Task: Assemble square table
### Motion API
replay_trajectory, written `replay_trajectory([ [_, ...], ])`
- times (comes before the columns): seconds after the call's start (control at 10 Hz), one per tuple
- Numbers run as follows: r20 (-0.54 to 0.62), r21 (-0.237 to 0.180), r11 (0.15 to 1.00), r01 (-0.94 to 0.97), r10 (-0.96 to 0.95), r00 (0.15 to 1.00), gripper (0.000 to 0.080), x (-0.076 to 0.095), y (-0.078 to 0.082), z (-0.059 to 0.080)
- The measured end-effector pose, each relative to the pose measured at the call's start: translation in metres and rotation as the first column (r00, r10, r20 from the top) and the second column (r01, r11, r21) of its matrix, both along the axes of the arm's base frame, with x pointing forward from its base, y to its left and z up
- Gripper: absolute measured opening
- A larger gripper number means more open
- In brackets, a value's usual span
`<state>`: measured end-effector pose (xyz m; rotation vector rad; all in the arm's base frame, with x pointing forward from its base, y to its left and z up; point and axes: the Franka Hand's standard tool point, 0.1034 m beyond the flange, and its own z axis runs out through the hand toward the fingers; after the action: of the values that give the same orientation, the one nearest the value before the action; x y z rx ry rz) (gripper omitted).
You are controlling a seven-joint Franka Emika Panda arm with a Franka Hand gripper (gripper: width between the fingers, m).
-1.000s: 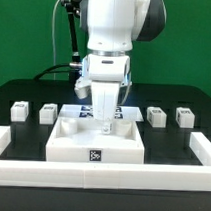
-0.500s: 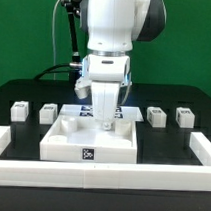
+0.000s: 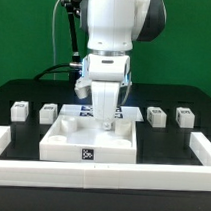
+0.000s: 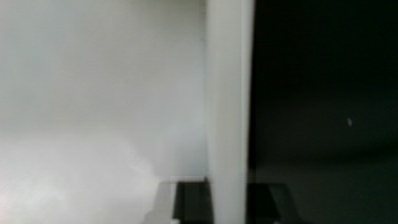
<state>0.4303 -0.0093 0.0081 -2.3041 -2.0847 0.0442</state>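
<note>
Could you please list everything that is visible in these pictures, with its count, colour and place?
square tabletop: one, white, centre of the table.
table legs: four, white with black-and-white tags, two at the exterior view's left of the tabletop, two at its right.
marker board: one, white, behind the tabletop.
rail: one, white, along the table's near edge and sides.
table: one, black.
arm: one, white, above the tabletop.
claw: one, at the tabletop's far rim; almost shut, closed on the rim.

You see the white slab [image 3: 92, 141] rimmed face up; two posts [image 3: 47, 113] at its 9 o'clock; two posts [image 3: 157, 116] at 3 o'clock.
</note>
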Motion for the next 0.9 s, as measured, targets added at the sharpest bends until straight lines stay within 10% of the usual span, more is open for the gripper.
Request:
replay_trajectory([
  [0.4,0.007,0.006,0.998,-0.055,0.055,0.998,0.0060,0.020,0.040,0.000],
  [0.9,0.008,0.006,0.999,-0.050,0.050,0.999,0.0060,0.020,0.039,0.000],
])
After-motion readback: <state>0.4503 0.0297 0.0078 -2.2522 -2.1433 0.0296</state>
